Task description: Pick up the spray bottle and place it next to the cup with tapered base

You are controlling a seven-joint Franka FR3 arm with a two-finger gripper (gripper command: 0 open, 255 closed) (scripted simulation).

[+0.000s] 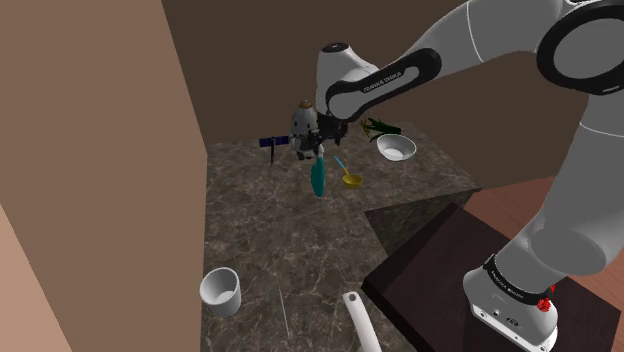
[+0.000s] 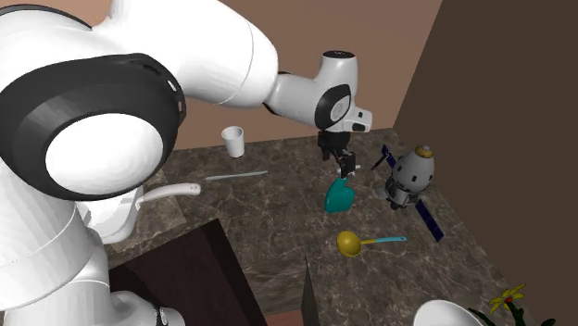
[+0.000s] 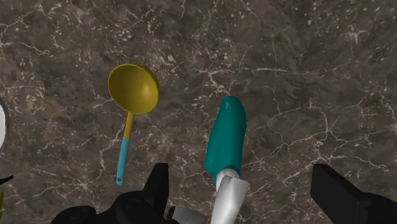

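**Occluded and Cropped Items**

Shoulder view: the white handle [image 1: 357,318] runs off the bottom edge, so what it belongs to cannot be told. The arm [image 1: 400,75] covers part of the satellite-like toy.

Second exterior view: the gripper [image 2: 345,169] covers the top of the spray bottle [image 2: 339,196]. The bowl [image 2: 447,315] and the flower are cut by the bottom edge.

Wrist view: the spray bottle's white head leaves the frame between the fingers [image 3: 159,188]. A white sliver [image 3: 2,127] beside the ladle [image 3: 132,89] is too cropped to identify.
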